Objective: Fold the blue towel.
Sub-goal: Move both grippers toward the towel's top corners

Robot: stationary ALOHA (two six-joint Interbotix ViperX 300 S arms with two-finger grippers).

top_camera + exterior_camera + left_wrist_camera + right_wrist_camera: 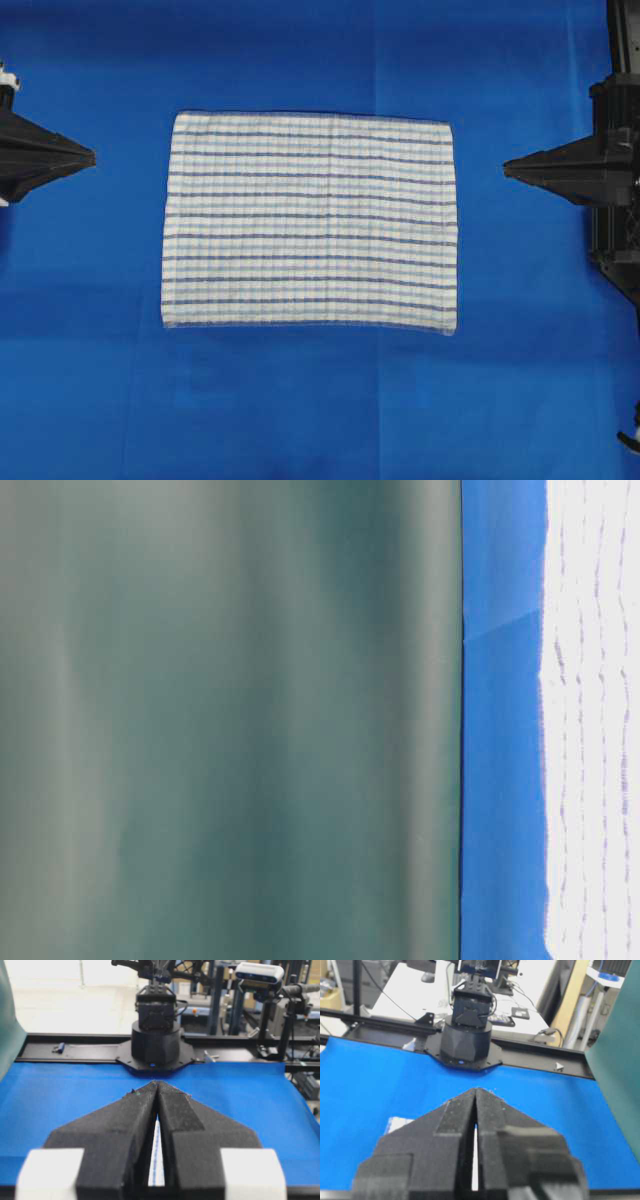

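Observation:
The blue towel (310,222), white with thin dark and light blue stripes, lies flat and unfolded in the middle of the blue table covering (320,410). My left gripper (92,157) is shut and empty, hanging off the towel's left edge with a gap of covering between. My right gripper (506,168) is shut and empty too, just beyond the towel's right edge. In the left wrist view the gripper (157,1083) has its tips together, a strip of towel (157,1160) showing through the slit behind them. The right wrist view shows the gripper (476,1090) likewise, a towel corner (399,1123) beside it.
The opposite arm's black base (155,1045) stands at the far table edge in the left wrist view, and the other base (465,1042) in the right wrist view. A grey-green screen (230,720) fills most of the table-level view, beside a strip of covering and towel (595,720).

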